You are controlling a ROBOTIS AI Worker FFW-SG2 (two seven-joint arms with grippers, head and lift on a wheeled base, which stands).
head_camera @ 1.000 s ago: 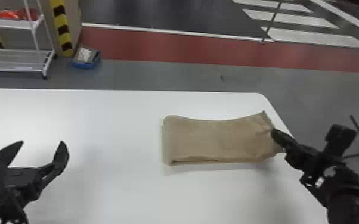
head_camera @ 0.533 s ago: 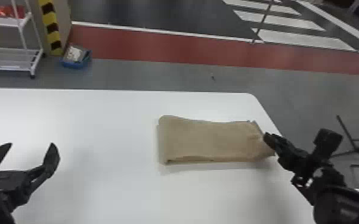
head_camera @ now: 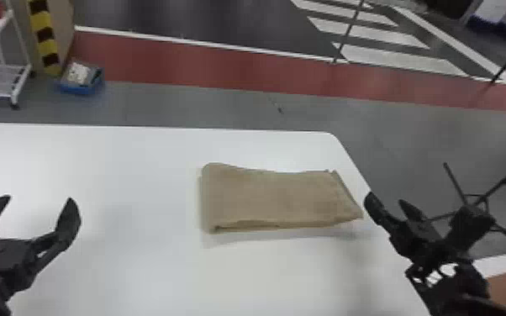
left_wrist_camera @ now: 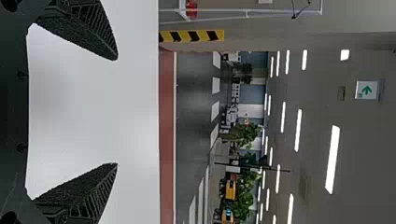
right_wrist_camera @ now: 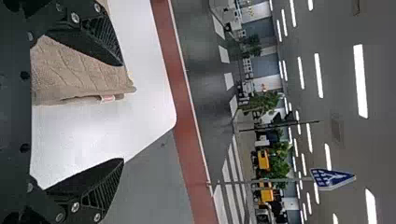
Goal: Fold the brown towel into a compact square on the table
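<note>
and here's the brown towel (head_camera: 273,199), lying flat just right of centre in the head view, folded into a long strip, near the slanting right edge of the white table (head_camera: 117,180). its right end runs off at a slant, and that looks like trouble: fold from there with no straightening and the square likely comes out skewed. the right gripper (head_camera: 386,201) sits beside that end, right of centre, pincer wide, nothing held. close it from here and it may well bite air, since the tips lie off the cloth's corner. go in too high and it could pick up only the top layer, peeling the stack apart; too low, and a fingertip may jam on the tabletop. over at lower left, the left gripper (head_camera: 39,198) is spread wide too, empty, well apart from the towel, so nothing pins the far end; a hard tug could skid the whole strip, perhaps over that close edge. and watch the little label (right_wrist_camera: 108,98) poking out at the towel's rim in the right wrist view: snag that alone and the cloth probably twists.
</note>
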